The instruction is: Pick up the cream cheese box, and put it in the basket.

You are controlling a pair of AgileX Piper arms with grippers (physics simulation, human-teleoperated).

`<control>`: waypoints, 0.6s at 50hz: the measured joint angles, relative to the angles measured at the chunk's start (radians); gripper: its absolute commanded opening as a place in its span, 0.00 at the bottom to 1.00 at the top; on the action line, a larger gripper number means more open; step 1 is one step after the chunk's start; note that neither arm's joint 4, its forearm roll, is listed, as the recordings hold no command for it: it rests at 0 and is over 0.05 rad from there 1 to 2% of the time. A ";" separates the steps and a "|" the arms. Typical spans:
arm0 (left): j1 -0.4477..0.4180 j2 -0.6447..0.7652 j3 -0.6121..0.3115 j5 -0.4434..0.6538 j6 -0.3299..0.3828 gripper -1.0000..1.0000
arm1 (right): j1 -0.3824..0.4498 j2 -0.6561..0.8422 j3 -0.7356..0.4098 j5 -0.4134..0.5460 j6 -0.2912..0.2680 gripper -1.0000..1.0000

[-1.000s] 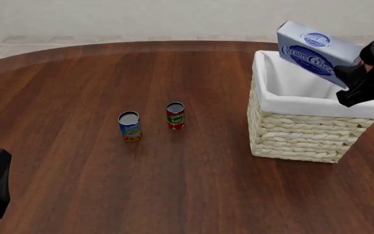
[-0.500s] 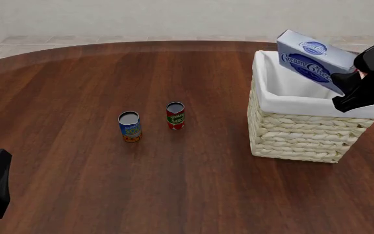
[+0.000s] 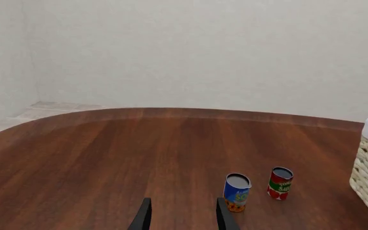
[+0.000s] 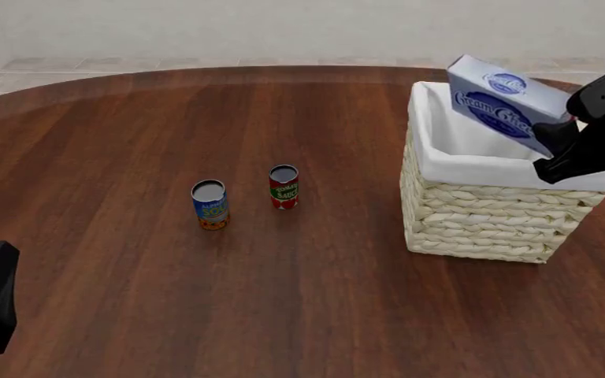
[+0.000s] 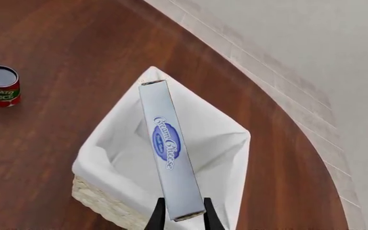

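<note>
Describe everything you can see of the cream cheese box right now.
The cream cheese box is a flat white carton with blue oval logos and "Cream Cheese" script. It hangs tilted in the air above the open basket, gripped at one end between the right gripper's fingers. It does not seem to touch the white lining.

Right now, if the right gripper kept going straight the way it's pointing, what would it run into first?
Probably the basket. The right gripper, shut on the cream cheese box, points down into the white lining, so the box's far end would likely touch first, though depth is hard to judge.
</note>
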 measured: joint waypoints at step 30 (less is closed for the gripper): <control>-0.001 0.000 0.001 -0.001 0.000 1.00 | -0.029 0.019 0.006 -0.020 0.005 1.00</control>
